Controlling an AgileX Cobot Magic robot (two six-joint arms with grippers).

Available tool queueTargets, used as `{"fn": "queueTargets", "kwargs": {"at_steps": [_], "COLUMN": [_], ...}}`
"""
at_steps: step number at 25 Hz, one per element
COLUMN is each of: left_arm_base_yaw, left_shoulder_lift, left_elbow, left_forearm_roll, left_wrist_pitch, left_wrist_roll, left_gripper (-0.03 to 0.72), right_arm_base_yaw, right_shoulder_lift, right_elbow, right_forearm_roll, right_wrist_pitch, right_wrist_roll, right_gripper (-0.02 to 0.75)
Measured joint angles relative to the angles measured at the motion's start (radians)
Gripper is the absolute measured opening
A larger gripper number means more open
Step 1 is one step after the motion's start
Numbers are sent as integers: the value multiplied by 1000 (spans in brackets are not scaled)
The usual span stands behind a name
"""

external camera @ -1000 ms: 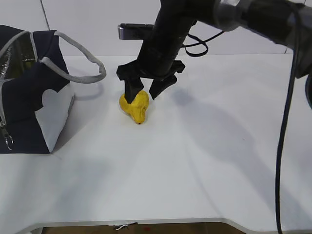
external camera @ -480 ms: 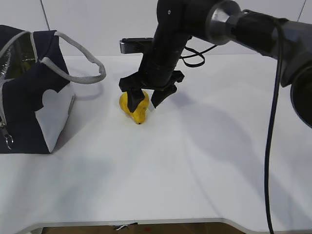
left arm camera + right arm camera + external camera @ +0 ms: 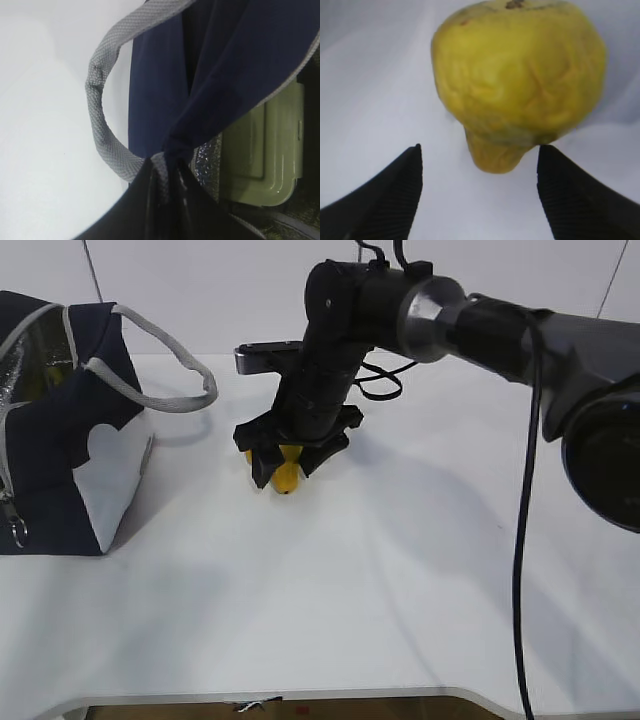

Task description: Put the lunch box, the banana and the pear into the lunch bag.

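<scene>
From my station, the exterior view showed the right gripper (image 3: 290, 462) low over the white table (image 3: 420, 570), its 2 black fingers spread wide and straddling the pear (image 3: 287, 476). Only a small patch of yellow showed between and below the fingers there. In the right wrist view the pear (image 3: 517, 82) lay on the table ahead of the fingertips (image 3: 395, 190), lumpy and golden, its narrower end pointing back toward the camera. The 2 tips stood apart on either side of that end, with white table visible between each tip and the fruit, so I read the jaws as wide open and holding nothing. I could not tell from either view whether the fingers brushed the pear's sides.

The lunch bag (image 3: 60, 440) stood at the left edge of the table, well apart from the pear, its top open and 1 grey strap handle (image 3: 165, 365) looping out to the right. A white patch (image 3: 110, 480) showed on its near side.

The left gripper (image 3: 162, 192) appeared only as dark shapes at the bottom of the left wrist view, jaws closed down tight on the bag's fabric where a grey strap met the navy edge. Past that edge I saw the lunch box (image 3: 267, 155) inside the bag, its sage-green lid facing the camera against the silvery lining (image 3: 207, 160).

I saw no banana in any view.
</scene>
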Motion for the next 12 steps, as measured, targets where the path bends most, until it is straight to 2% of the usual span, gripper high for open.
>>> {"fn": "queueTargets", "kwargs": {"at_steps": [12], "left_arm_base_yaw": [0], "left_shoulder_lift": [0], "left_elbow": [0], "left_forearm_roll": [0], "left_wrist_pitch": [2], "left_wrist_roll": [0], "left_gripper": [25], "right_arm_base_yaw": [0], "right_shoulder_lift": [27], "right_elbow": [0], "right_forearm_roll": [-34], "right_wrist_pitch": [-60], "right_wrist_roll": [9], "right_gripper": [574]}}
